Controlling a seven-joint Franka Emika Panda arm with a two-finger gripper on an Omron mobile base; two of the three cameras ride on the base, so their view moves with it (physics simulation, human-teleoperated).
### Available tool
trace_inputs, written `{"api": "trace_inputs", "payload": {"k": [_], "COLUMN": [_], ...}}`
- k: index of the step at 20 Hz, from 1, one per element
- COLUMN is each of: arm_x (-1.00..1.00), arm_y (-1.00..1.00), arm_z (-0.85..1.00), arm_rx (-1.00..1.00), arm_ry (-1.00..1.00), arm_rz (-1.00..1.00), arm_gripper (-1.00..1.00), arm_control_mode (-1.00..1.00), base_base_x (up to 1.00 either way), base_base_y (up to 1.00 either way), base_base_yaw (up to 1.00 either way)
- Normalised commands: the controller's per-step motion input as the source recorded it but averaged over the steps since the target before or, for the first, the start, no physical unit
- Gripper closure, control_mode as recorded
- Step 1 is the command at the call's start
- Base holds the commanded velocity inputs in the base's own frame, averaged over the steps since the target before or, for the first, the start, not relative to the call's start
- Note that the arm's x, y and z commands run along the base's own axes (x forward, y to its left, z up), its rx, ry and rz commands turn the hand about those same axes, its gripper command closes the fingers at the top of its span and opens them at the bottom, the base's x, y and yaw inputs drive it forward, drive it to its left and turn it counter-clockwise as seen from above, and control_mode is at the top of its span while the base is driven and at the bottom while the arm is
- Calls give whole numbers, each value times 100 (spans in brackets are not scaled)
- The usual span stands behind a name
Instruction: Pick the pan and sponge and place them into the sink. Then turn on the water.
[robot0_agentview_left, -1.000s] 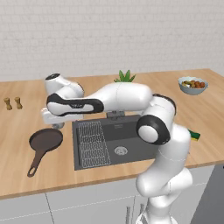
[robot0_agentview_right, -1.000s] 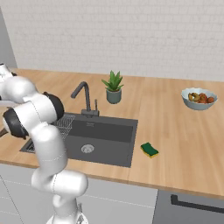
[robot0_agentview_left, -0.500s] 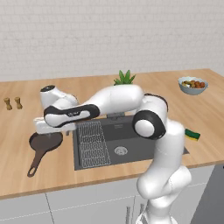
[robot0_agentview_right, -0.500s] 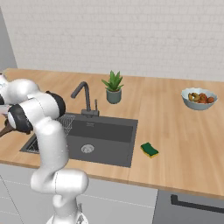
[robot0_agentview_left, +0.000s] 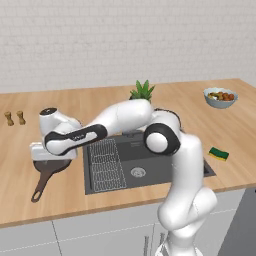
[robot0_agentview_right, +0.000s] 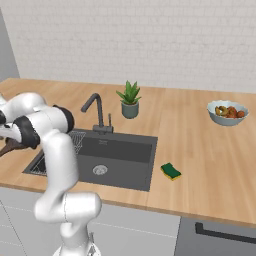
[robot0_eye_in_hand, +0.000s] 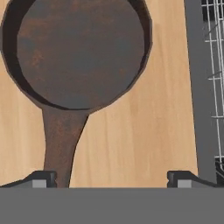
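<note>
While one pan (robot0_eye_in_hand: 78, 52) lies below, gripper (robot0_eye_in_hand: 111, 178) gapes — one sponge (robot0_agentview_right: 171, 171) apart.

The glossy white, rounded robot arm (robot0_agentview_left: 185, 165) has dark grey bands at its joints. Its two small dark finger tips (robot0_eye_in_hand: 43, 178) carry pale grey pads.

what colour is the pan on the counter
Dark brown-black pan, rusty-looking; clearest in the hand view.

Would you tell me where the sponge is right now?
The sponge lies on the wooden counter just right of the sink, in front of the fruit bowl.
</note>
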Motion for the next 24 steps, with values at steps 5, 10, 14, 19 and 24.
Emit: {"api": "trace_inputs", "payload": {"k": [5, 10, 14, 19, 24], "arm_x": [0, 0, 0, 1, 2], "arm_y": [38, 29, 18, 13, 0], "arm_z": [-13, -20, -21, -21, -23], "arm_rx": [0, 0, 0, 0, 0], "arm_ry": [9, 6, 5, 5, 6], "arm_rz": [-7, -5, -3, -3, -6], "arm_gripper": [-100, -100, -100, -100, -100], "arm_control_mode": [-100, -100, -100, -100, -100], "base_base_x": [0, 0, 0, 0, 0], "base_base_y": [0, 0, 0, 0, 0], "base_base_yaw": [0, 0, 0, 0, 0]}}
